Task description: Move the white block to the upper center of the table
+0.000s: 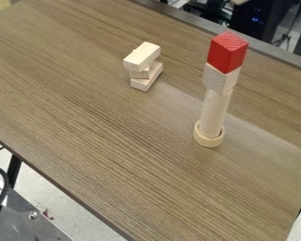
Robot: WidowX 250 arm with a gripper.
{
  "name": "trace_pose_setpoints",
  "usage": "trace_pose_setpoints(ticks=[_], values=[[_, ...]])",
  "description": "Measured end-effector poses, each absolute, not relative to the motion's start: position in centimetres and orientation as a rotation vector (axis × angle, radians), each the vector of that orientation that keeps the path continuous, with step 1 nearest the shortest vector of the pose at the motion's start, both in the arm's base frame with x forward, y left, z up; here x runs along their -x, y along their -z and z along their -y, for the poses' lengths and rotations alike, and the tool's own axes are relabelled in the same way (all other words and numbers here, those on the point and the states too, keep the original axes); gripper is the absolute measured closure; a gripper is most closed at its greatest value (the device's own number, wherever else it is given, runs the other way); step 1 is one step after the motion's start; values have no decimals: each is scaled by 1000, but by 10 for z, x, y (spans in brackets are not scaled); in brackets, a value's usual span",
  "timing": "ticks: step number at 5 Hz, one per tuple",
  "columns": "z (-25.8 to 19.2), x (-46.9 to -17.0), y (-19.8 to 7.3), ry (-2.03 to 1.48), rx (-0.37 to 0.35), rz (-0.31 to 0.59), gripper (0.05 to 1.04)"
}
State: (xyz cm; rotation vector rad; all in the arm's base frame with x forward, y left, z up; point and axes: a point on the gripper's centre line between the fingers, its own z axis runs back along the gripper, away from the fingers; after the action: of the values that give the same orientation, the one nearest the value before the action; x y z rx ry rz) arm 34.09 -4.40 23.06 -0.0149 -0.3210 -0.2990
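Gripper: whether it stands open, closed or around something, I cannot tell; how the white block lies relative to it, I cannot tell either.
Landmark: pale wooden ring (208, 141), on the brown wood-grain table (115, 141).
Metal surface: grey, with a bolt (33, 215) in it, well apart from the ring, toward the near left; a black cable (3, 176) curves over it.
Floor: light grey (36, 188), below the table's near edge, left of the ring; a black table leg (15, 172) stands there.
Cylinder: pale, wooden, upright (214, 115), its foot inside the ring.
White block: white wooden cube (219, 80), above the ring, resting on the cylinder and under the red block; it best fits the task's wording.
Red block: painted wooden block (227, 52), top of the tower above the ring.
Small stack: pale rectangular wooden blocks (142, 56), at least three, laid at differing angles, beyond the ring and to its left, apart from it.
Black equipment: boxy, with blue lights (257, 20), beyond the table's far edge, farther off than the ring.
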Motion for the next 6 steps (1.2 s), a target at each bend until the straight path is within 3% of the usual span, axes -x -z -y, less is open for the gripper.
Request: trace_pose_setpoints(ticks=[1,2,4,6], values=[[22,-352,-225,231,-19,352,525],[10,-362,-202,167,-51,370,525],[-6,-384,-156,72,-50,368,525],[-16,-406,-105,0,2,435,525]])
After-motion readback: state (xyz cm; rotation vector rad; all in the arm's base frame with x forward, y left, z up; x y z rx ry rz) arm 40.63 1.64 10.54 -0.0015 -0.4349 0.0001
